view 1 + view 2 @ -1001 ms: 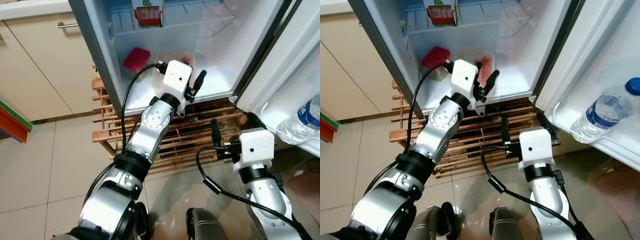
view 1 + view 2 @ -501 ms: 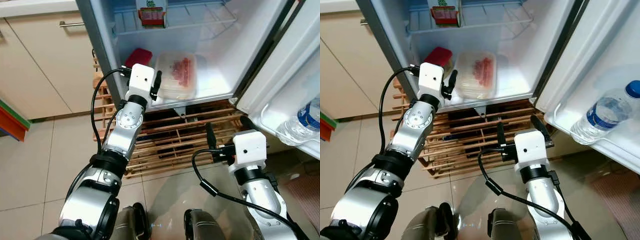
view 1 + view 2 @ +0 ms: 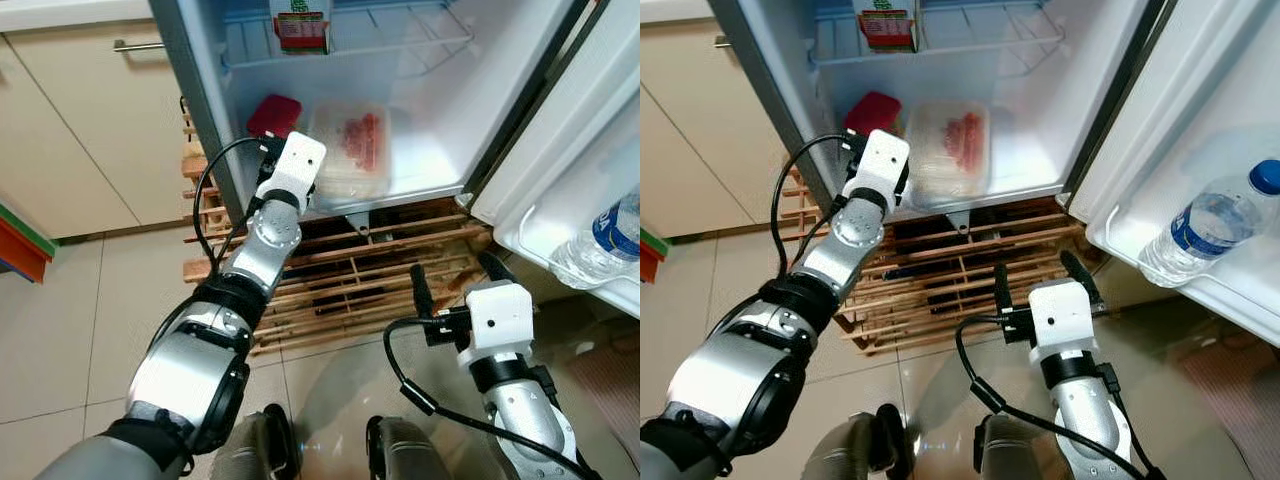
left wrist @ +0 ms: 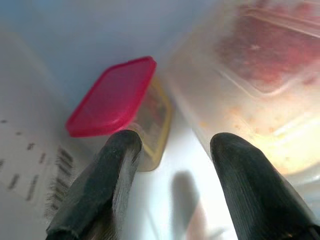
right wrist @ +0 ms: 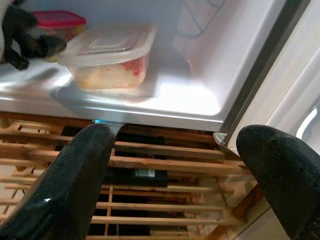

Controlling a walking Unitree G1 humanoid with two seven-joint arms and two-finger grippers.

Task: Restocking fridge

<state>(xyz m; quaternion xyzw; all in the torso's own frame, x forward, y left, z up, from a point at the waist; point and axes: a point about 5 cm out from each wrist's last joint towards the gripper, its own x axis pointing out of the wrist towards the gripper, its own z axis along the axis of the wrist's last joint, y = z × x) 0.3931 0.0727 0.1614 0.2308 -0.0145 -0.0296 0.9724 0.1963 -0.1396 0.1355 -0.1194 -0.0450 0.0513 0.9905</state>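
A clear plastic container [image 3: 350, 150] of red food lies on the fridge's bottom shelf [image 3: 1030, 175]. To its left stands a red-lidded tub [image 3: 274, 114]. My left gripper [image 4: 177, 140] is at the shelf's front left edge. It is open and empty, aimed at the gap between the red-lidded tub [image 4: 112, 95] and the clear container [image 4: 250, 75]. My right gripper [image 3: 455, 278] hangs lower, in front of the wooden rack [image 3: 380, 270]. It is open with nothing in it and faces the fridge. A carton [image 3: 298, 25] stands on the wire shelf above.
The open fridge door [image 3: 1200, 120] is at the right, with a water bottle [image 3: 1200, 230] in its lower bin. Beige cabinets [image 3: 90, 130] stand left of the fridge. An orange and green object [image 3: 20, 245] lies at the left edge, on the tiled floor [image 3: 60, 330].
My left gripper has drawn back from the clear container, swung left and now points in at the shelf's left front. The container stays on the shelf. My right arm has sunk slightly.
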